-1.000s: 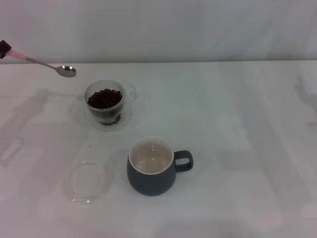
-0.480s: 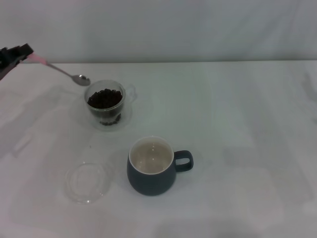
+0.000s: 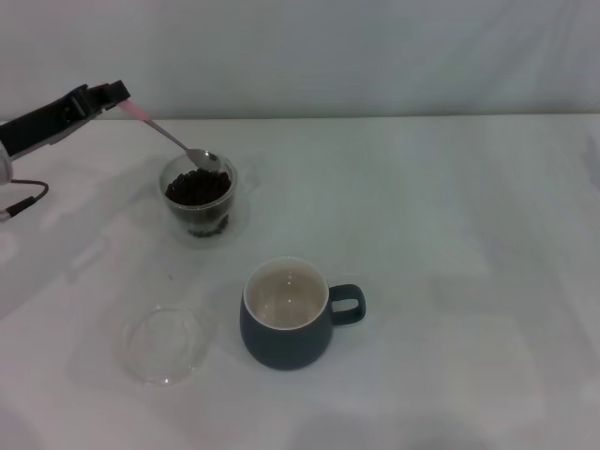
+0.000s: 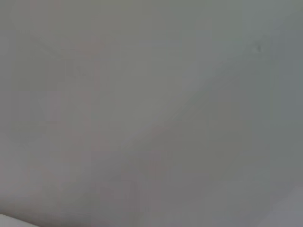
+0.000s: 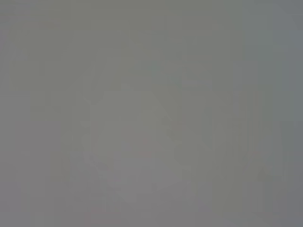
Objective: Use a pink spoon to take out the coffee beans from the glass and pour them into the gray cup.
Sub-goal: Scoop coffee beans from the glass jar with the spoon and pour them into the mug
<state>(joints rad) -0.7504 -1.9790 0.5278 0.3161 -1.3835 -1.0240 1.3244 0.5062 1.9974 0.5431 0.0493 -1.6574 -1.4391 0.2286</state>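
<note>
In the head view my left gripper (image 3: 111,97) comes in from the far left, shut on the pale pink handle end of the pink spoon (image 3: 169,135). The spoon slopes down to the right, and its metal bowl sits at the far rim of the glass (image 3: 199,197), just over the coffee beans (image 3: 197,186). The gray cup (image 3: 288,314) stands nearer, to the right of the glass, upright with its cream inside bare and its handle pointing right. Both wrist views show only blank grey. My right gripper is out of view.
A shallow clear glass dish (image 3: 166,344) lies near the front, left of the gray cup. A thin cable (image 3: 26,201) runs along my left arm at the left edge. The white table (image 3: 450,244) stretches to the right.
My left gripper has moved right and toward the glass, carrying the spoon. The spoon's bowl went from left of the glass down to its rim over the beans.
</note>
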